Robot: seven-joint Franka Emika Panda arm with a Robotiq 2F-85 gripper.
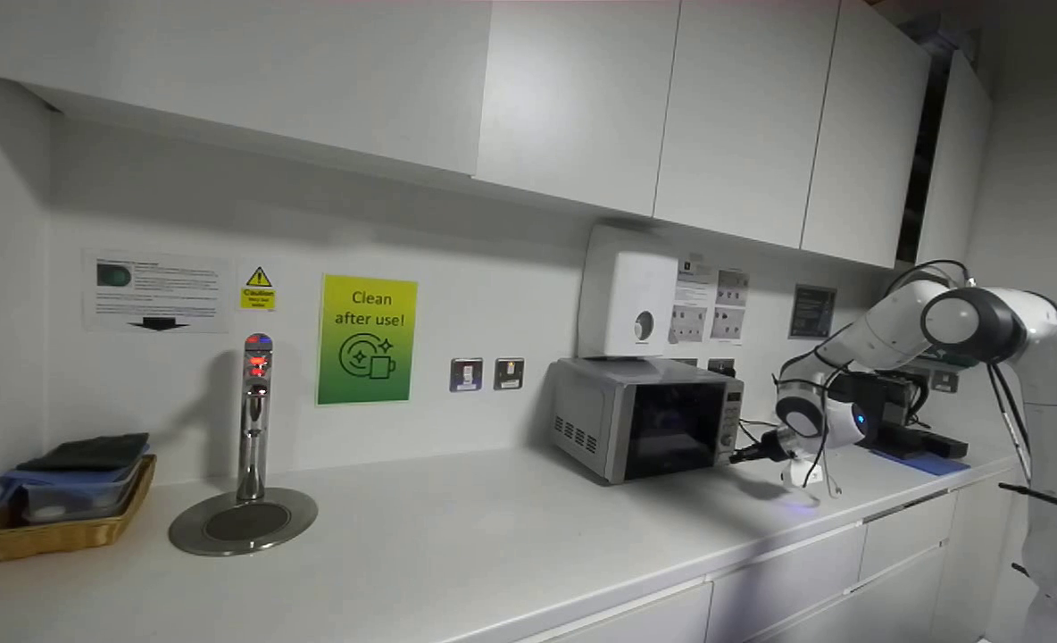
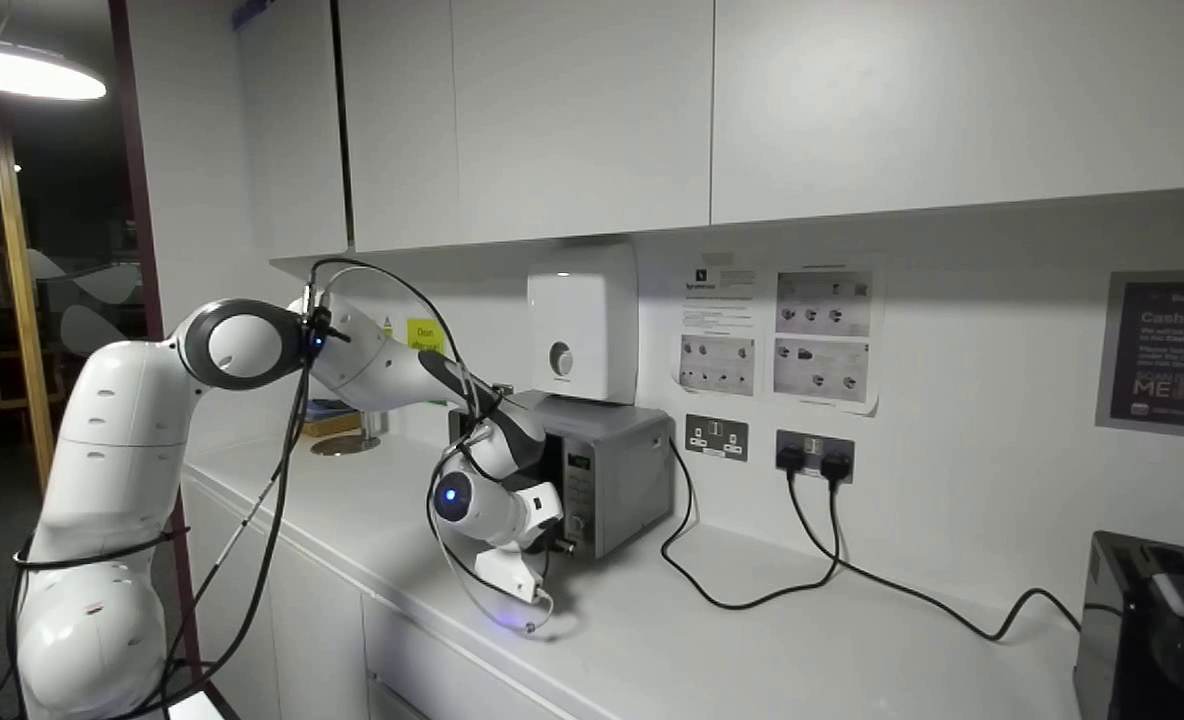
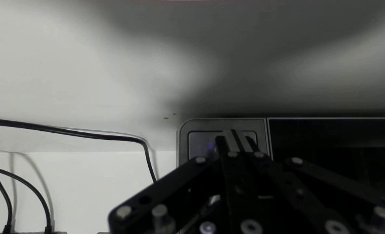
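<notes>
1 microwave point(image 1: 646, 420), in an exterior view: stands on the bench point(image 1: 493, 545) below the towel dispenser point(image 1: 628, 295); boxy and probably heavy, so a light push should hardly stir it.
Door point(image 1: 676, 433): dark, flat pane in a grey frame, likely glass; smooth, poor to grip, best spared from knocks.
Hand point(image 1: 739, 456): at the microwave's lower front corner, on the control side; whether it touches is too small to tell here.
Control panel point(image 2: 580, 488), in an exterior view: upright strip with 1 small knob point(image 2: 578, 524) low down, the easiest part to pinch by the look of it.
Side wall point(image 2: 637, 490): plain, probably sheet metal; stiff but slippery, so lifting would call for support beneath rather than a squeeze.
Plate point(image 3: 200, 146), in the wrist view: smooth rectangle set in the panel's lower corner; likely stiff, with no edge worth gripping, better suited to pressure from a fingertip.
Hand's 2 fingertips point(image 3: 231, 139): pressed together with nothing between them, in front of the plate; contact cannot be judged.
Power cable point(image 3: 108, 137): soft and thin, running beside the microwave, easily snagged.
</notes>
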